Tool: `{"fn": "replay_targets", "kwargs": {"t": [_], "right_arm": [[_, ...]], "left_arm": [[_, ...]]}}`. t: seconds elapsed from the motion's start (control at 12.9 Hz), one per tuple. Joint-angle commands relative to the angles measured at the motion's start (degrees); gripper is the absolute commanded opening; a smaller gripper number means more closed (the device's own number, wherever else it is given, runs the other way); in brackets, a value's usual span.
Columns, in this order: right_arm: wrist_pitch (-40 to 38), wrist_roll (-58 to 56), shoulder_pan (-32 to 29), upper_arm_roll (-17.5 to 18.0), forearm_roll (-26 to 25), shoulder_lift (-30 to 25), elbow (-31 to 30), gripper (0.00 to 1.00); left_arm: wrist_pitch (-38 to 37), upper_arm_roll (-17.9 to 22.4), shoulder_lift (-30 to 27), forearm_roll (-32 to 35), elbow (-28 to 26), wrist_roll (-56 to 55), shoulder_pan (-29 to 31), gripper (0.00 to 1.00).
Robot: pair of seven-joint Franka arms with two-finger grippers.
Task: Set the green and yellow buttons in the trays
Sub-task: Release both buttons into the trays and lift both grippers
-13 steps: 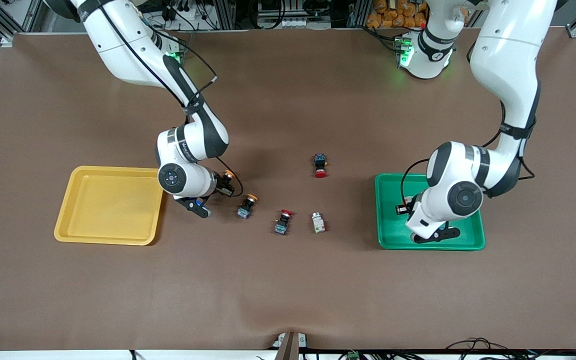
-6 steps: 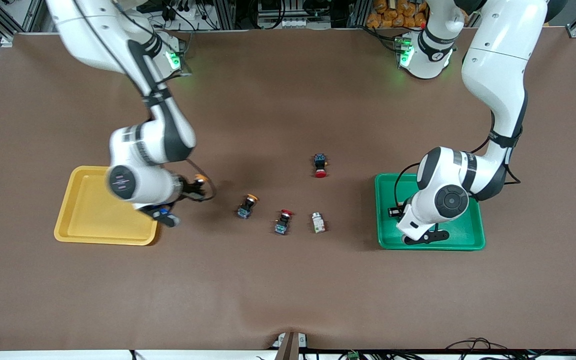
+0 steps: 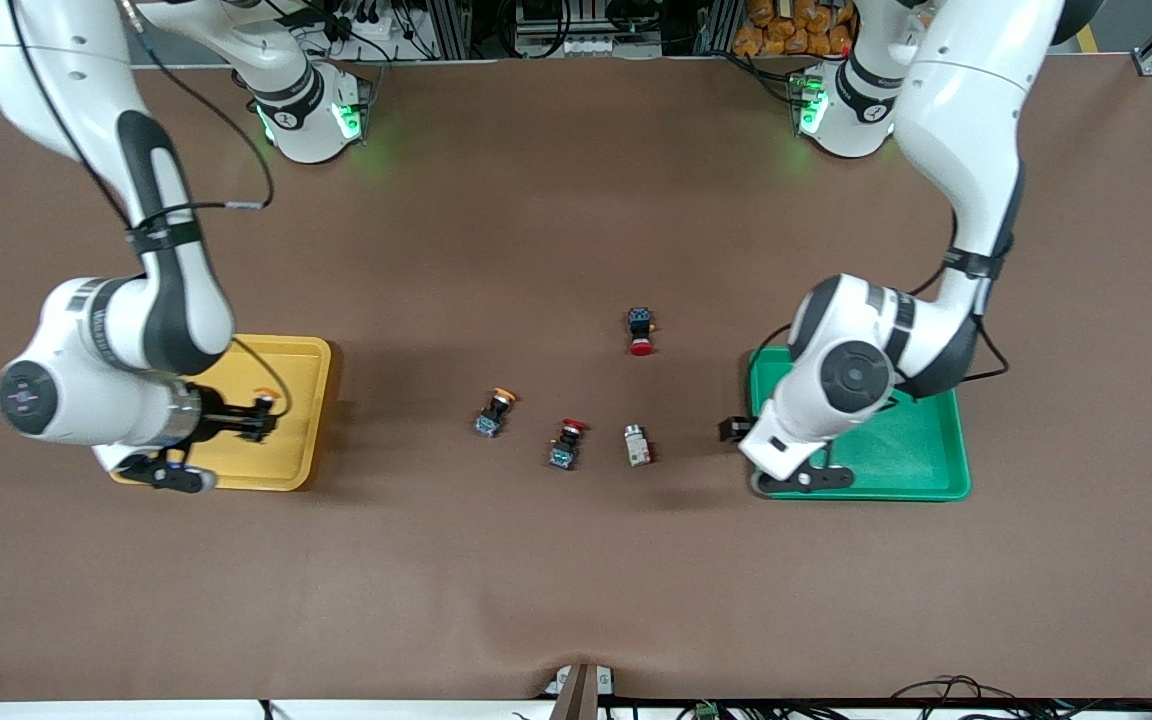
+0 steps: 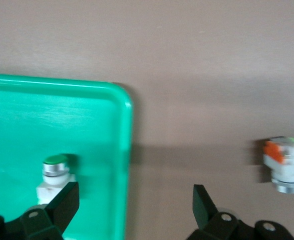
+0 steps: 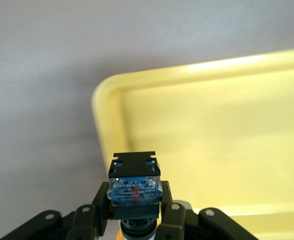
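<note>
My right gripper (image 3: 252, 418) is shut on a black-and-blue button with an orange-yellow cap (image 3: 263, 398) and holds it over the yellow tray (image 3: 288, 352), near the tray's edge toward the table's middle. The right wrist view shows the button (image 5: 134, 186) between the fingers above the tray (image 5: 217, 125). My left gripper (image 3: 748, 448) is open and empty over the green tray's (image 3: 901, 452) rim. In the left wrist view a white green-capped button (image 4: 54, 172) lies in the green tray (image 4: 26, 120). A white button with orange marks (image 4: 286, 165) lies on the table (image 3: 637, 445). Another orange-capped button (image 3: 493, 412) lies nearby.
Two black switches with red caps lie on the brown mat, one (image 3: 565, 444) between the orange-capped button and the white one, the other (image 3: 641, 331) farther from the front camera. The right arm's wrist hangs over the yellow tray's end.
My right gripper has carried the orange-capped button from beside the tray to over the yellow tray. My left gripper has moved from inside the green tray to its rim toward the table's middle.
</note>
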Motion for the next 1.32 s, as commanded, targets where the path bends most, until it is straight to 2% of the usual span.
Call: {"fn": "replay_targets", "kwargs": {"t": [0.0, 0.31, 0.47, 0.54, 0.62, 0.93, 1.24], "right_arm": [[1.3, -7.6, -4.5, 1.0, -3.1, 2.6, 2.6, 0.00], [2.0, -17.9, -11.0, 1.0, -2.9, 5.0, 2.4, 0.00], [1.9, -18.8, -13.4, 1.0, -2.9, 6.0, 2.4, 0.16], [1.8, -18.9, -13.5, 1.0, -2.9, 6.0, 2.4, 0.55], [2.0, -18.2, -13.3, 1.1, -2.7, 6.0, 2.6, 1.00], [1.4, -17.8, -12.4, 1.3, -2.2, 5.5, 4.8, 1.00], [1.3, -16.7, -8.4, 1.4, -2.1, 5.4, 9.7, 1.00]], "left_arm": [[-0.9, 0.2, 2.1, -0.6, 4.2, -3.5, -1.6, 1.00], [-0.6, 1.1, 8.7, -0.1, 10.2, -12.5, -7.3, 1.00], [1.2, 1.3, 11.1, -0.1, 12.7, -13.8, -9.6, 1.00], [3.0, 1.9, 11.4, -0.1, 13.0, -14.0, -9.9, 1.00], [5.5, 1.9, 11.6, -0.1, 13.1, -13.8, -10.4, 1.00], [14.4, 2.2, 15.5, -0.1, 13.2, -12.9, -10.8, 1.00], [14.4, 2.1, 15.9, 0.0, 12.9, -12.6, -11.3, 1.00]]}}
